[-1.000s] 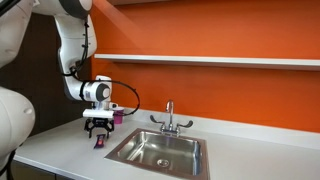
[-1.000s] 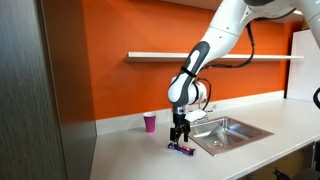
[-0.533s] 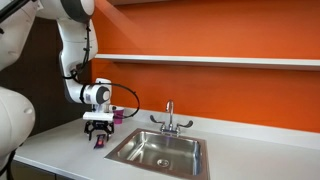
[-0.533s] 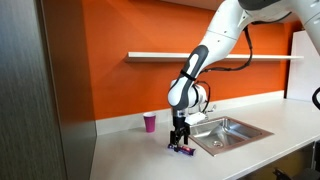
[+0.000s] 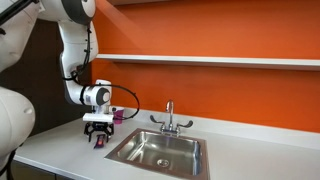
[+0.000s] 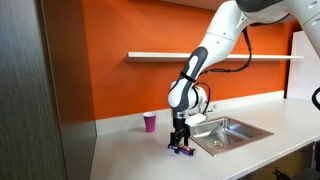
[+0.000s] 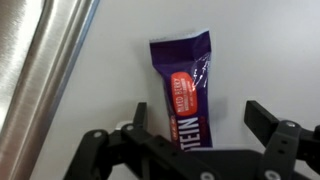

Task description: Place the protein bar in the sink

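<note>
The protein bar (image 7: pixel 184 90), a dark purple wrapper with a red label, lies flat on the white counter beside the sink's steel rim (image 7: pixel 40 70). In both exterior views it shows as a small dark strip (image 5: pixel 99 143) (image 6: pixel 182 150) under the gripper. My gripper (image 7: pixel 197 115) is open, its two fingers straddling the bar's near end, low over the counter (image 5: pixel 98 132) (image 6: pixel 180 140). The sink (image 5: pixel 160 150) (image 6: pixel 228 130) is a steel basin with a chrome two-handled faucet (image 5: pixel 170 118), just beside the bar.
A small pink cup stands on the counter by the orange wall (image 6: pixel 150 122) (image 5: pixel 118 116). A shelf (image 5: pixel 210 60) runs along the wall above. A dark panel (image 6: pixel 45 90) borders the counter's end. White counter extends past the sink (image 5: pixel 270 150).
The gripper has come down slightly toward the bar; otherwise little has moved.
</note>
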You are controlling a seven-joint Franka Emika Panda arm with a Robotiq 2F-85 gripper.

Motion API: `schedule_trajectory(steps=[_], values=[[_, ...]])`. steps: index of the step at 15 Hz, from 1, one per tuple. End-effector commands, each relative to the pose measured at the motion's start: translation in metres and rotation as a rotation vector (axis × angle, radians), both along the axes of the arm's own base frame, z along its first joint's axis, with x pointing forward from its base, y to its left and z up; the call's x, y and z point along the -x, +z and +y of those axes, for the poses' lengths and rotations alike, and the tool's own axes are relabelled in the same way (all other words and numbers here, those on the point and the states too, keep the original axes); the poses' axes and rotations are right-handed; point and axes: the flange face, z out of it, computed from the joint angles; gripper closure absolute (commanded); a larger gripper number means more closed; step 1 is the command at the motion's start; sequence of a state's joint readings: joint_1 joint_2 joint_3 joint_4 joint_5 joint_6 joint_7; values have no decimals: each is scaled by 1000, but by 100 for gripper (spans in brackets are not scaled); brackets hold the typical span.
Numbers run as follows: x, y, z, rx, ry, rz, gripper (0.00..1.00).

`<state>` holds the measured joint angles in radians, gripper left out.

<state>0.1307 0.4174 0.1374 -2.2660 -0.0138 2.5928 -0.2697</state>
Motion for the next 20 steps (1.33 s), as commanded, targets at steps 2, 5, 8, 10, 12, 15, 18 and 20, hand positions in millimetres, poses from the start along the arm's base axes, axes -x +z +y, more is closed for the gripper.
schedule_trajectory(steps=[2,5,8,10,12,15,18,20], values=[[-5,-1,1,10,0,-14,0],[-5,0,0,7,-5,-15,28],[-7,0,-1,7,-10,-16,39],[-8,1,-2,4,-14,-16,56],[-10,1,-4,3,-18,-19,71],[-11,2,-6,0,-25,-19,89],[-11,1,-7,-1,-34,-14,90],[-13,6,-8,-1,-59,-24,90]])
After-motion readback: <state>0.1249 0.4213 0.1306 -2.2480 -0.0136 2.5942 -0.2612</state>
